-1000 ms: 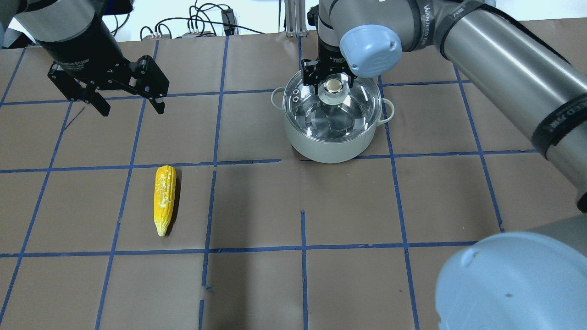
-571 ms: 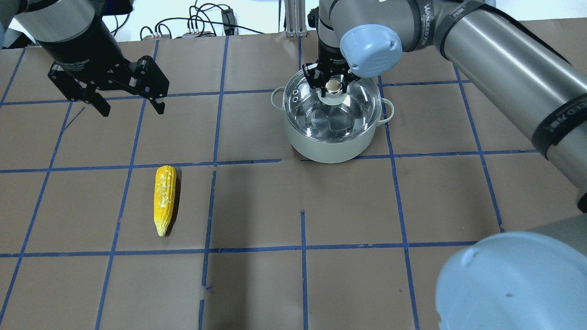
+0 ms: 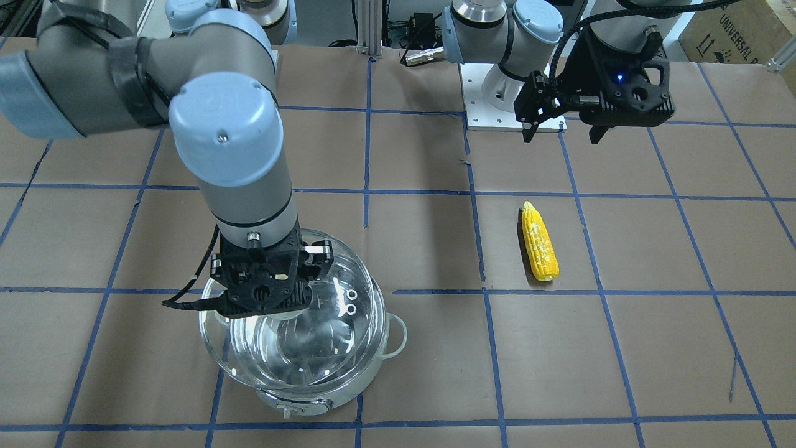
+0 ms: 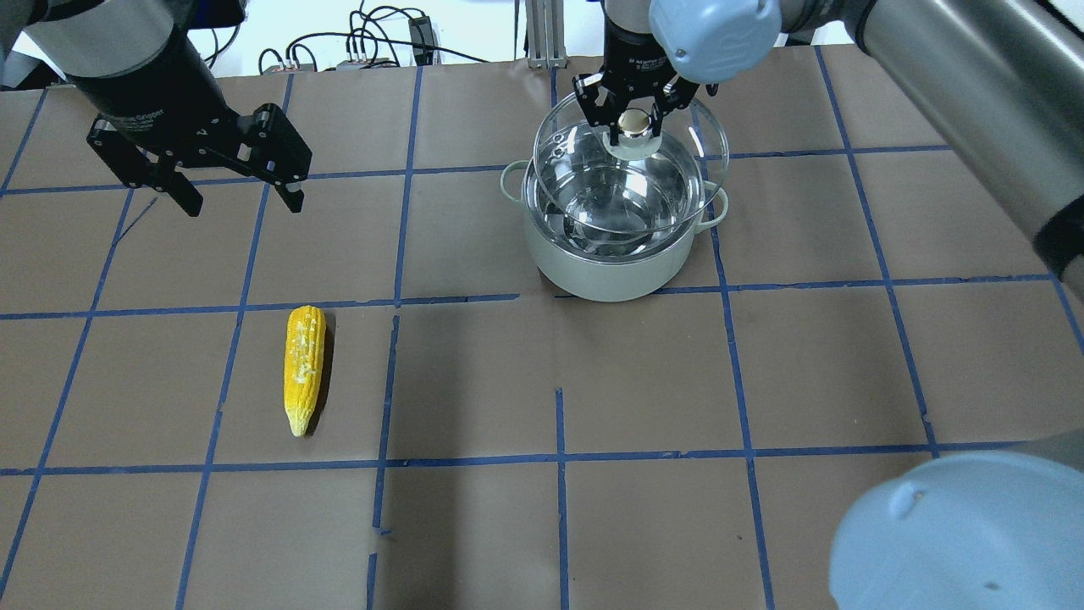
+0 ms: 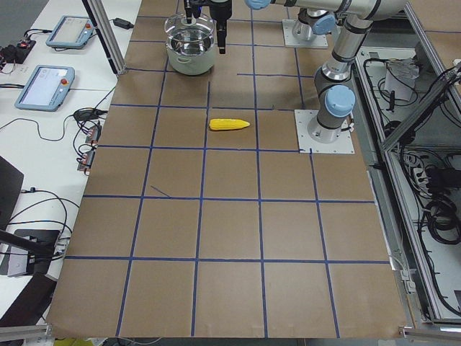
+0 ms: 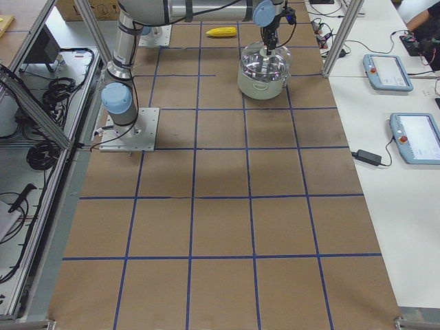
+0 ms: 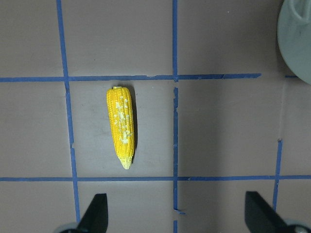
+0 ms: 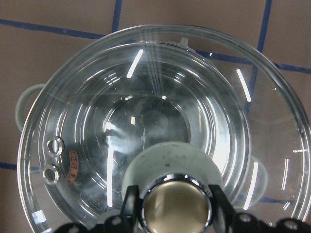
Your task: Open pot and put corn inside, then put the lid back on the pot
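Left gripper point(image 4: 243, 202): jaws apart, empty, hovering high over corn's part of table point(image 4: 474, 525).
Corn point(image 4: 305, 368): flat on table, mid-width, well apart from pot; untouched; bare paper all round, approach from above unobstructed.
Pot point(image 4: 610, 271): toward operators' edge, not at it; mouth partly uncovered.
Lid point(image 4: 627, 182): raised off rim, overlapping mouth.
Right gripper point(image 4: 635, 125): clamped on knob point(image 8: 175, 206).
Progress, judged: opening under way; lid parking, corn transfer and re-lidding left. Open table beside pot toward right end.
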Robot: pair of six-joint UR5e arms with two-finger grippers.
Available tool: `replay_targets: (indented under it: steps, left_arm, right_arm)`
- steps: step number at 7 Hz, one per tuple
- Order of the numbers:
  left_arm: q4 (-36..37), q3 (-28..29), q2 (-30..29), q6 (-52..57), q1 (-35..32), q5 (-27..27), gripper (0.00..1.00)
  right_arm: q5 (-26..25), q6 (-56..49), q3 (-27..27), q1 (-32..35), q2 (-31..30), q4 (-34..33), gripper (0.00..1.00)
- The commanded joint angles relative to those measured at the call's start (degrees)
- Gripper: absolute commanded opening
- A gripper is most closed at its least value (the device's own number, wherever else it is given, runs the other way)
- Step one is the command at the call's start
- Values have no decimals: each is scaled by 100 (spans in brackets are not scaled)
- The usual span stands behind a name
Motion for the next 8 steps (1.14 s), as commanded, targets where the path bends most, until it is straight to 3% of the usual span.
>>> replay_targets:
  steps: [1,2,3,5,8]
  left_arm:
    - [410,-686,-354,561,167,-23,100]
    - [1188,-1231,-583,634,447,-41,100]
    - [1492,-1706,-690,687,780,-67,100]
    - [2982,-2700,-1014,924,977,-76,100]
    - [3644,-3080,-1595,1434,1169,-23,99]
  right_arm:
    - [3,-645,-622,-543,-231,863,6]
    - [29,-1023,-764,-912,-449,1302,6]
    - [47,-1270,-722,-1211,-687,1558,6]
    - [99,-1265,-468,-1329,-1249,2156,5]
    - [91,-1194,479,-1346,-2040,1940,5]
